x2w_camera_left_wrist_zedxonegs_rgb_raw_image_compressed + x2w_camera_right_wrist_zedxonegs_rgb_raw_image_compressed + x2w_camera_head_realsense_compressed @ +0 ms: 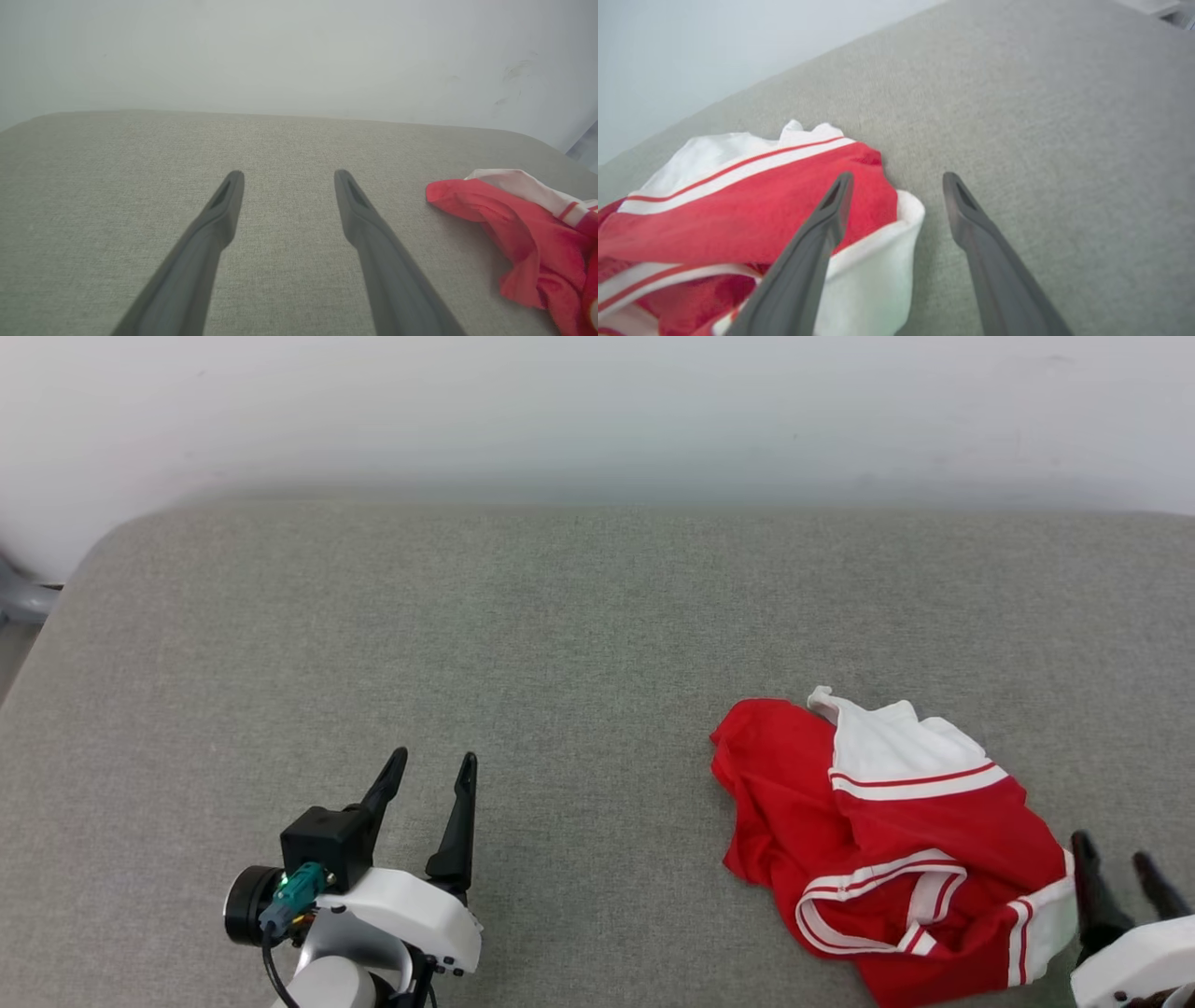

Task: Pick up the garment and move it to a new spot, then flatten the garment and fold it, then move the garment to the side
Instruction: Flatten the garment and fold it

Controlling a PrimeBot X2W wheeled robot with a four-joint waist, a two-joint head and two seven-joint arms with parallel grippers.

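The garment [887,840], a red jersey with white sleeves and red-white striped trim, lies crumpled on the grey surface at the right. Its print is hidden in the folds. My right gripper [1116,863] stands open at the garment's right edge, nothing between its fingers. In the right wrist view the garment [738,219] lies under and left of the left finger, and the right gripper [899,179] spans the white sleeve edge and bare cloth. My left gripper [434,765] is open and empty, well left of the garment. The left wrist view has the left gripper [288,177] and the garment [518,228] at right.
The grey padded surface [560,644] reaches back to a pale wall [597,411]. Its rounded left corner drops off near a grey object [19,597] at the far left edge.
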